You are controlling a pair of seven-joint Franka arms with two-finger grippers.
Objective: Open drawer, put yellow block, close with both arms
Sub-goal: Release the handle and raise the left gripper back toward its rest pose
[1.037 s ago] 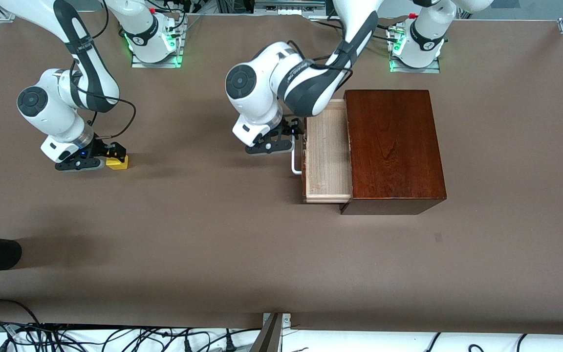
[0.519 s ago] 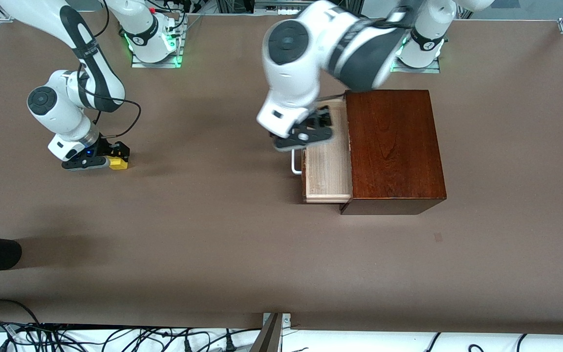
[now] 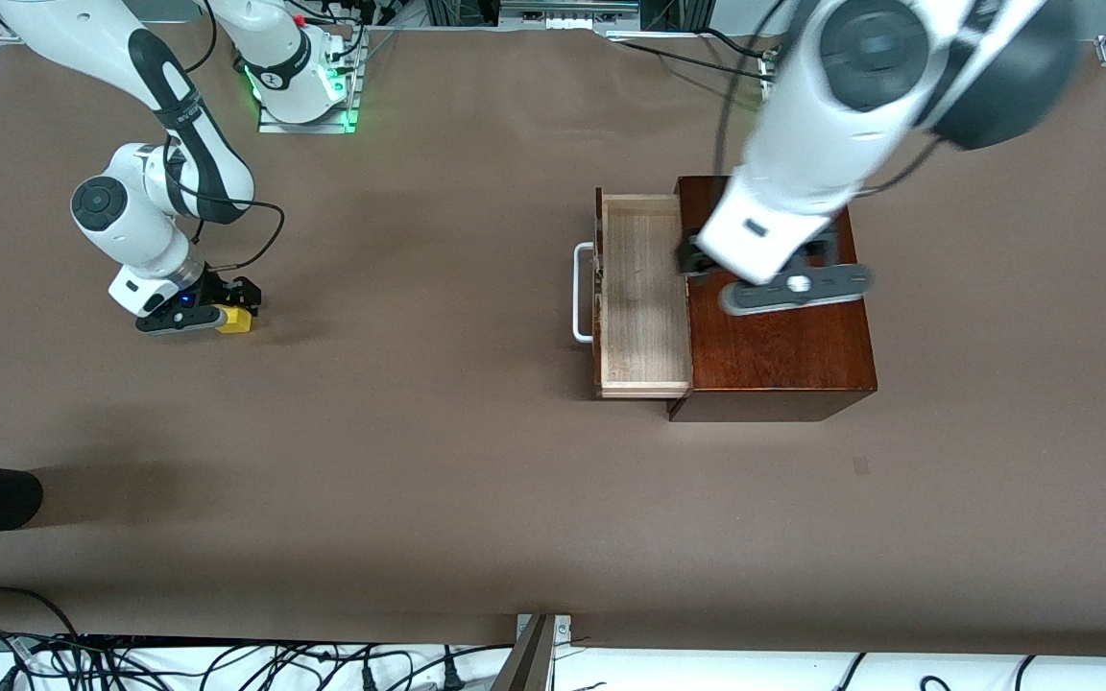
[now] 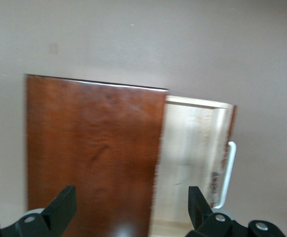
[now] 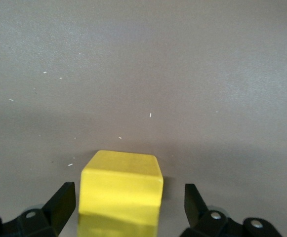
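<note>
Glossy reddish-brown box, pale-wood drawer [image 3: 639,293] open, left pincer [image 4: 128,210] spread wide above, right pincer [image 5: 126,210] open astride matte yellow block [image 5: 122,183]

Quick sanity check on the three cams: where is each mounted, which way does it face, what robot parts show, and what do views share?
Front view: high across the table, facing both arms' bases; shows both arms, the right gripper and left gripper.
Left wrist view: looks down past open fingers onto the glossy reddish-brown wooden box and its open pale drawer.
Right wrist view: looks down between open fingers straddling the small bright-yellow block on the table.
Shared: front and left wrist show the box and drawer; front and right wrist the block.
</note>
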